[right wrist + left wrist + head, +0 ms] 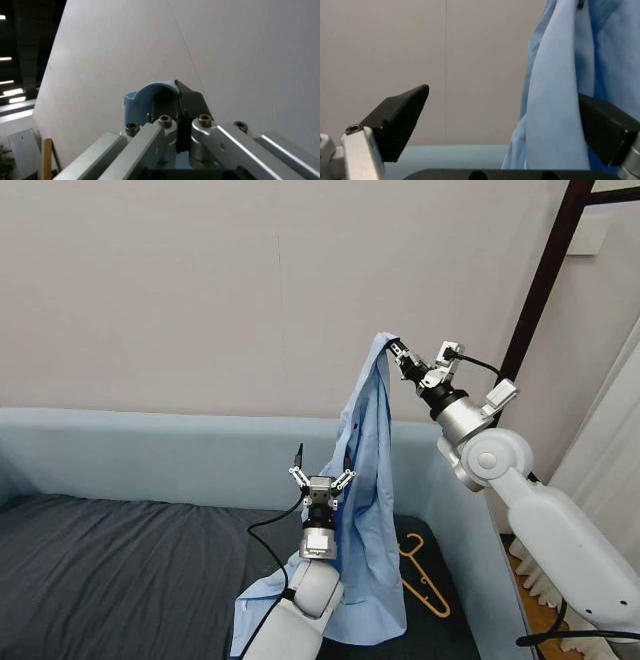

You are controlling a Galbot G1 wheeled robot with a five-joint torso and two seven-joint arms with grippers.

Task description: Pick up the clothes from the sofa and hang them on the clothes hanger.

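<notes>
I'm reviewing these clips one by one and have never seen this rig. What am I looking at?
It is a wheeled robot with two arms. The wide picture comes from its head camera; the other two from cameras on its wrists. The right gripper, raised high, is shut on the top of a blue shirt, which hangs down to the sofa. The left gripper stands open beside the hanging cloth, holding nothing. A yellow hanger lies on the sofa's dark seat.
</notes>
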